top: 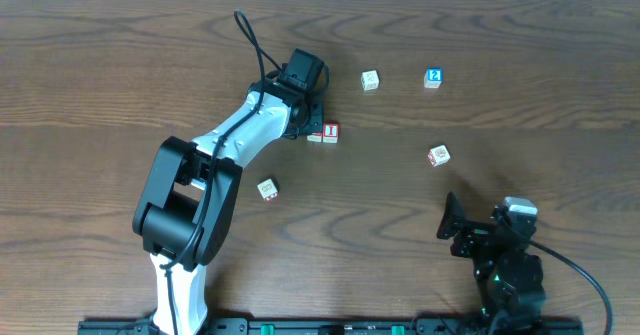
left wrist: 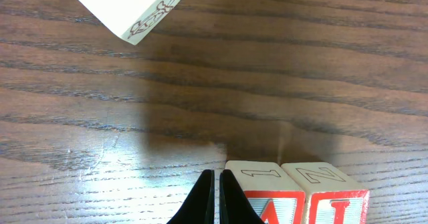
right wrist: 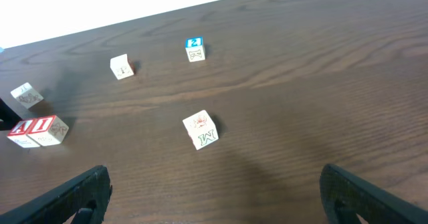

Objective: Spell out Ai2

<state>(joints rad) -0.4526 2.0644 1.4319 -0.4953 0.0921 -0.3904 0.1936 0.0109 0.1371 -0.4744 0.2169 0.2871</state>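
My left tool (left wrist: 215,187) is closed and empty. Its two dark fingertips (left wrist: 203,198) are pressed together low over the worktop (left wrist: 200,83), just beside the left face of the A block (left wrist: 266,196). The A block and the I block (left wrist: 336,197) stand touching, side by side, red letters facing my left wrist camera. From overhead the pair sits near the middle of the worktop, at the end of my outstretched left arm.

The blue 2 block (top: 432,77) lies well apart from that pair, off to the right and nearer the far edge. Between them, on the far side, sits a pale block (top: 370,80). The M block (top: 438,155) lies tilted on the worktop, nearer to my right arm than the 2 block. One more loose block (top: 266,189) rests beside my left arm.

My right tool (right wrist: 214,184) is spread wide open and holds nothing. It hangs near the front right corner, well apart from every block.
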